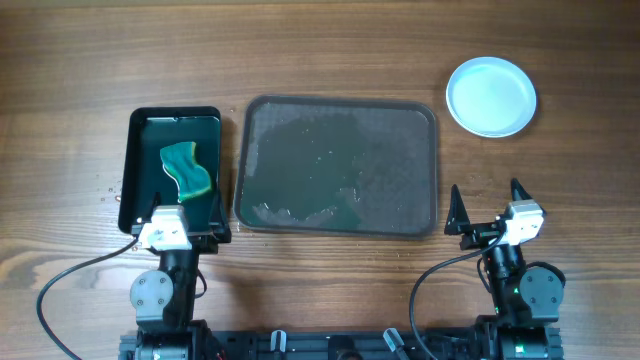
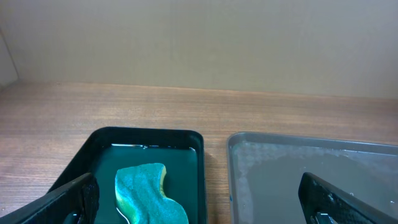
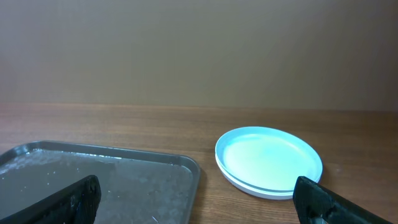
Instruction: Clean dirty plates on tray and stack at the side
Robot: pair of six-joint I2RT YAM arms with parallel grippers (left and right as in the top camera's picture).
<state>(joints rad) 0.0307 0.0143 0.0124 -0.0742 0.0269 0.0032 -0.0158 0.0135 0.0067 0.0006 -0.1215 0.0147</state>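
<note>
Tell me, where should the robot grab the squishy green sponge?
Across its narrow waist, coming straight down from above. The sponge lies flat in the small black tray, whose raised walls block a sideways reach. Its wavy sides pinch in at the middle, so the open left gripper, the nearer one, should probably fit there best.

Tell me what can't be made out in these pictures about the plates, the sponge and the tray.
Plates: overhead shows only the top one; in the right wrist view the stacked rims are too thin to count.
Sponge: its near end is cut off by the bottom edge of the left wrist view.
Tray: both wrist views cut off its near side; overhead, the wet-looking film cannot be identified.
</note>
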